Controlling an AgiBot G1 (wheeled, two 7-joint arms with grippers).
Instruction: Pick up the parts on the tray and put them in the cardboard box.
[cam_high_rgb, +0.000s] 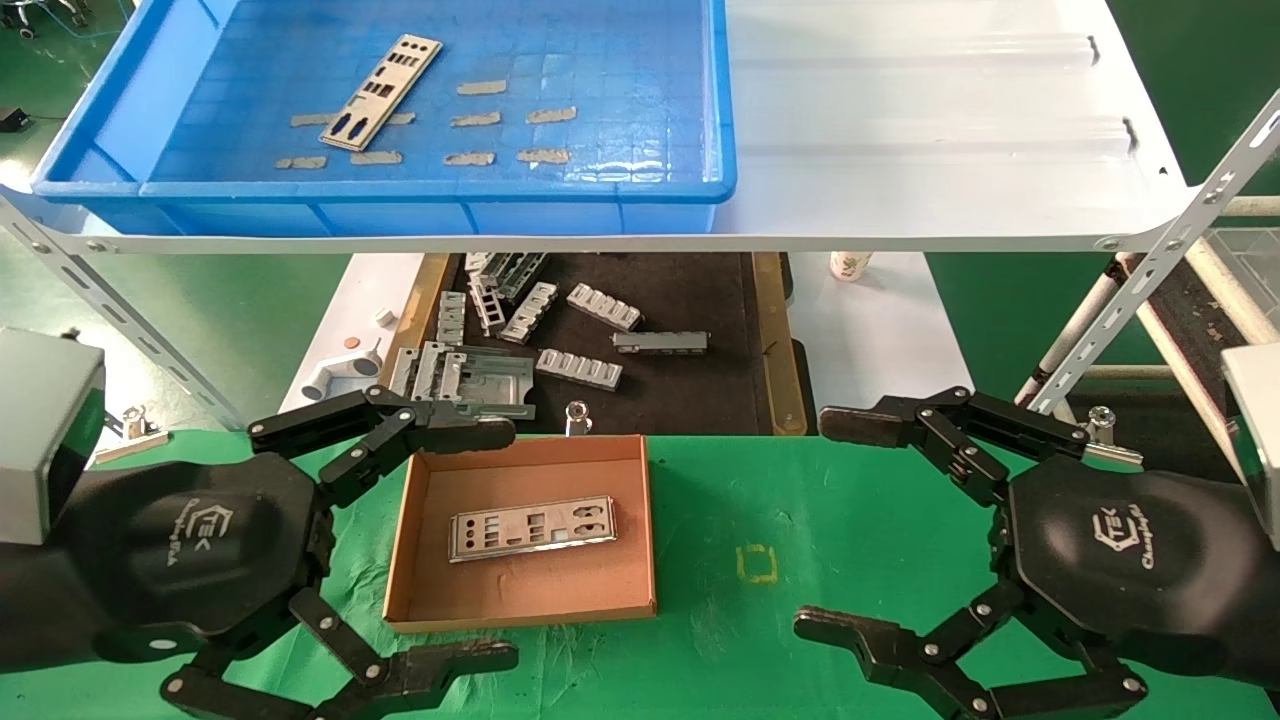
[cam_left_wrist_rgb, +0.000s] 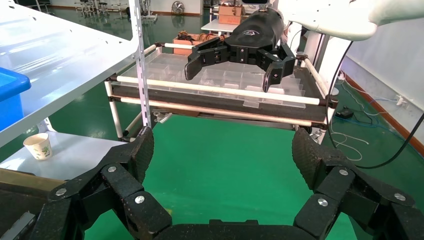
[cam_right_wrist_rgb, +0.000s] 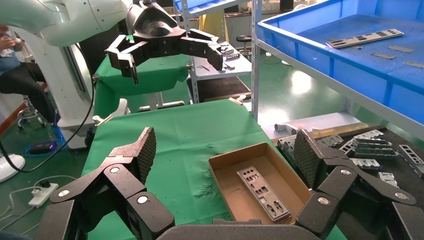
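Observation:
One silver plate (cam_high_rgb: 381, 91) lies in the blue tray (cam_high_rgb: 420, 215) on the white shelf, at the tray's left side. Another plate (cam_high_rgb: 532, 529) lies flat in the brown cardboard box (cam_high_rgb: 425, 610) on the green table; it shows in the right wrist view (cam_right_wrist_rgb: 263, 192) too, inside the box (cam_right_wrist_rgb: 222, 181). My left gripper (cam_high_rgb: 490, 545) is open and empty just left of the box. My right gripper (cam_high_rgb: 835, 525) is open and empty, right of the box. The left wrist view shows its own open gripper (cam_left_wrist_rgb: 222, 152) over bare green cloth.
Grey tape scraps (cam_high_rgb: 497, 157) lie on the tray floor. A black-lined tray (cam_high_rgb: 690, 400) with ribbed grey brackets (cam_high_rgb: 604, 306) sits under the shelf behind the box. A paper cup (cam_high_rgb: 849, 265) stands to its right. Slanted shelf struts (cam_high_rgb: 1150, 270) flank both sides.

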